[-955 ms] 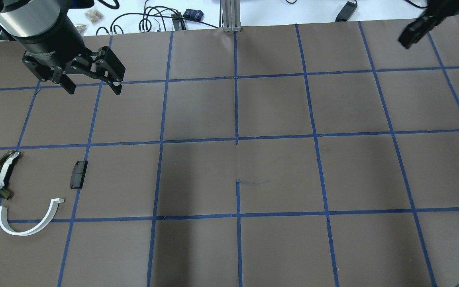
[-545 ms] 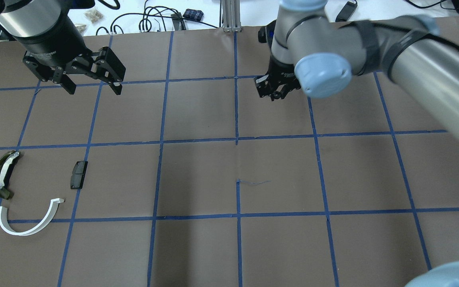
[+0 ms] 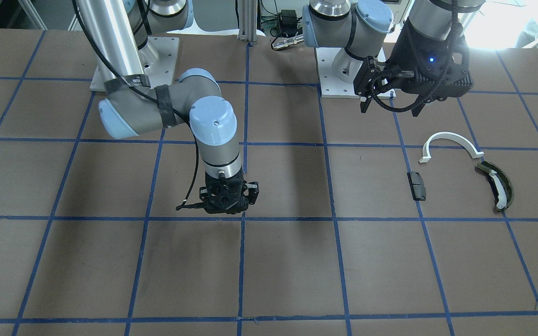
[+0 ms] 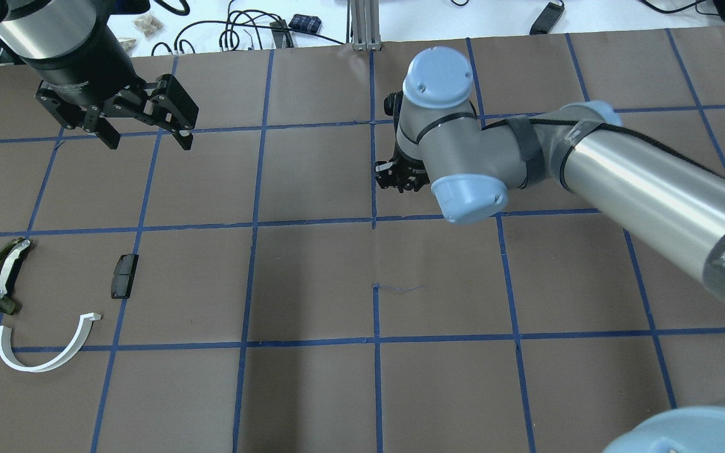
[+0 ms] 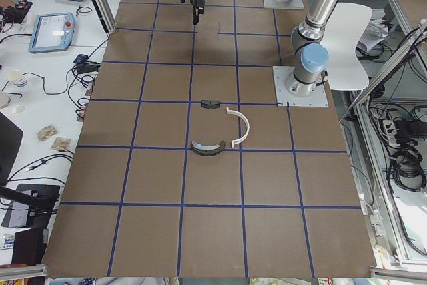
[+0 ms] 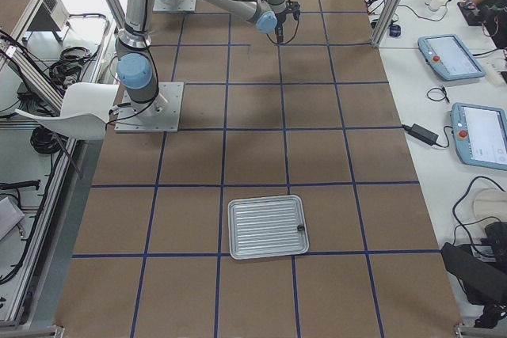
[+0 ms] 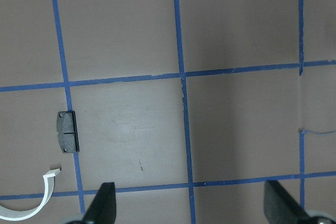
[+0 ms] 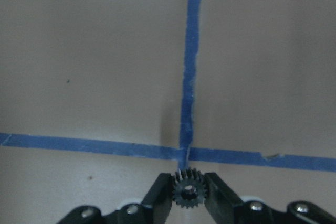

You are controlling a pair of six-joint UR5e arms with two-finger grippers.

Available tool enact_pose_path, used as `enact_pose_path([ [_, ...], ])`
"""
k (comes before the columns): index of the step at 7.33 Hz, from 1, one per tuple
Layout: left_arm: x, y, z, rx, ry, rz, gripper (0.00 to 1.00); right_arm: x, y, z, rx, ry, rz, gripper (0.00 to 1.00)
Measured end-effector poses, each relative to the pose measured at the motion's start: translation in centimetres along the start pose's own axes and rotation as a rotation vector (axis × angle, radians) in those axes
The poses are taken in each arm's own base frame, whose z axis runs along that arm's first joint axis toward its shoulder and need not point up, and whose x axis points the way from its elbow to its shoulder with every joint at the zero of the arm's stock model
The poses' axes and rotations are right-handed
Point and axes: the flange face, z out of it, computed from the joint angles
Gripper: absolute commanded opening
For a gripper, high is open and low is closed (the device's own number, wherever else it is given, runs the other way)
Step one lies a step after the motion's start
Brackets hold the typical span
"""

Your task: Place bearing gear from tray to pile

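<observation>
Bearing gear (image 8: 188,192) pinched by teeth in right gripper (image 3: 226,201), over mid-table, presumably for transit to pile (image 4: 124,275). Left gripper (image 4: 147,141) spread, empty, parked out of path.

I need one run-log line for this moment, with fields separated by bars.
right gripper: shut on gear, far from pile | left gripper: open, empty | pile: three parts, gear not yet added

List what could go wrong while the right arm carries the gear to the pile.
1. The gear is pinched only at the very tips of the right gripper, on its teeth; it may slip out in transit.
2. The left gripper hangs open over the pile's end of the table; the crossing arm might hit it.
</observation>
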Motion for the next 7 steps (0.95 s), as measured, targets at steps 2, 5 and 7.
enact_pose_path([
  [2,-0.1,-0.1,0.2,-0.004,0.000,0.000,1.00,-0.9,0.2,1.0,0.030,0.021,-0.030,1.00],
  [5,-0.5,-0.7,0.4,0.006,-0.001,0.014,1.00,4.5,-4.6,-6.6,0.010,0.090,-0.061,1.00],
  [7,0.8,-2.6,3.1,-0.015,0.093,-0.033,1.00,11.1,-7.1,-18.0,-0.057,0.118,-0.080,1.00],
])
